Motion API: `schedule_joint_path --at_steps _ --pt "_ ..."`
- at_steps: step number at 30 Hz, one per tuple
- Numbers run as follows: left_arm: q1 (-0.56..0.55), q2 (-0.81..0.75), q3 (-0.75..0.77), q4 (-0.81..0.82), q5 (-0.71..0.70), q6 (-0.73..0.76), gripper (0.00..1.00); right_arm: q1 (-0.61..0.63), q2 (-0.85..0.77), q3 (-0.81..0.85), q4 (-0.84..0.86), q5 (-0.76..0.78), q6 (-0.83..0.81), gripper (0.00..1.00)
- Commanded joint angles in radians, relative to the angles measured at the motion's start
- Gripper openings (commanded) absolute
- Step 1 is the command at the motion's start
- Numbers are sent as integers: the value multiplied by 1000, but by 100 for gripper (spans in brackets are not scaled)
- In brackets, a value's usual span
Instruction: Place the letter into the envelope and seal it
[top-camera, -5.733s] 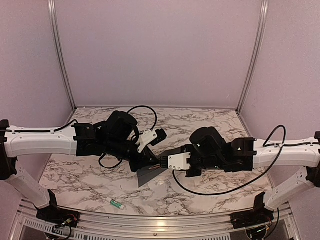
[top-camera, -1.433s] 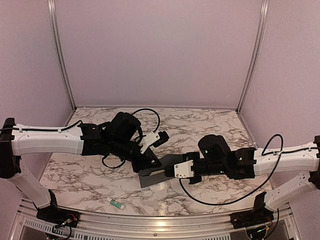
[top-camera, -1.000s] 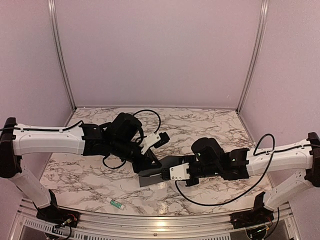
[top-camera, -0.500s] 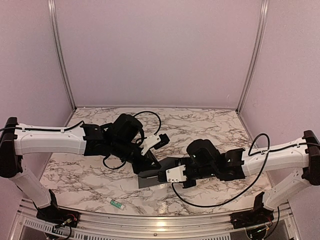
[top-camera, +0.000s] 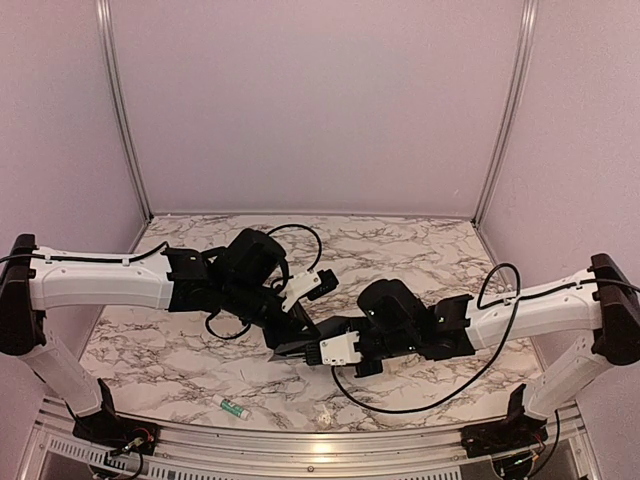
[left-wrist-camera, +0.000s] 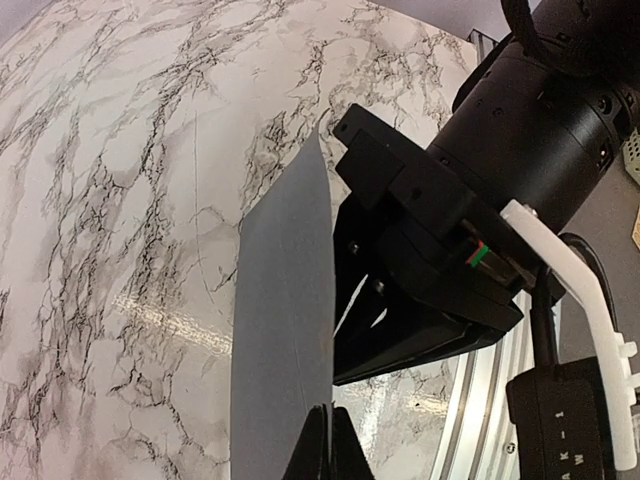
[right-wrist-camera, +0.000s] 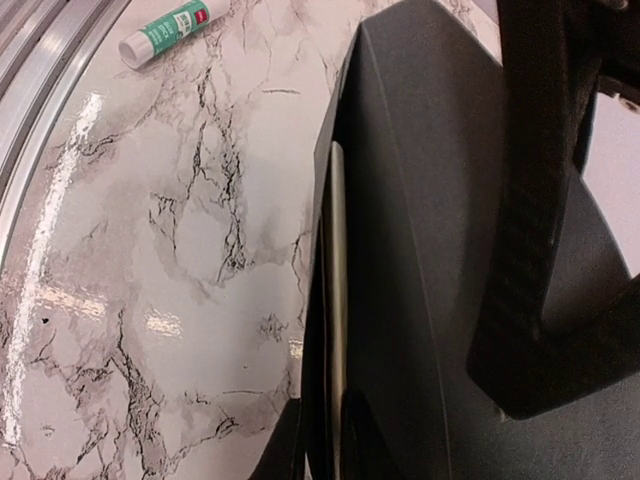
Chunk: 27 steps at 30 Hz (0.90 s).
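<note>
My left gripper (top-camera: 290, 338) is shut on the edge of the dark grey envelope (top-camera: 300, 345) and holds it tilted just above the table. In the left wrist view the envelope (left-wrist-camera: 285, 320) stands edge-up from the closed fingertips (left-wrist-camera: 326, 412). My right gripper (top-camera: 322, 352) presses against the envelope's right side. In the right wrist view its fingers (right-wrist-camera: 326, 400) are slightly open around the thin cream letter (right-wrist-camera: 337, 250), seen edge-on, which runs in between the envelope's dark walls (right-wrist-camera: 430, 200). Most of the letter is hidden.
A small white-and-green glue stick (top-camera: 232, 407) lies near the front edge of the marble table (top-camera: 400, 250); it also shows in the right wrist view (right-wrist-camera: 172, 30). The metal front rail (top-camera: 320, 440) runs along the table's front edge. The two arms nearly touch mid-table.
My right gripper has moved left toward the left gripper, and the letter has gone deeper into the envelope. The left gripper has dipped slightly with the envelope.
</note>
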Motion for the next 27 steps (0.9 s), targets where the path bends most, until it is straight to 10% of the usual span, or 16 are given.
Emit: schedule_joint_path --at_steps 1,10,17,27 --pt "2 -1 37 52 -7 1 0 13 -29 48 -33 10 32 11" --pt "2 1 40 52 -15 -8 0 18 -236 9 -44 112 54 37" --pt "2 10 54 75 -53 -91 0 24 -375 -97 94 175 162 80" --pt "2 37 36 236 -122 -342 0 24 -495 -212 287 478 570 93"
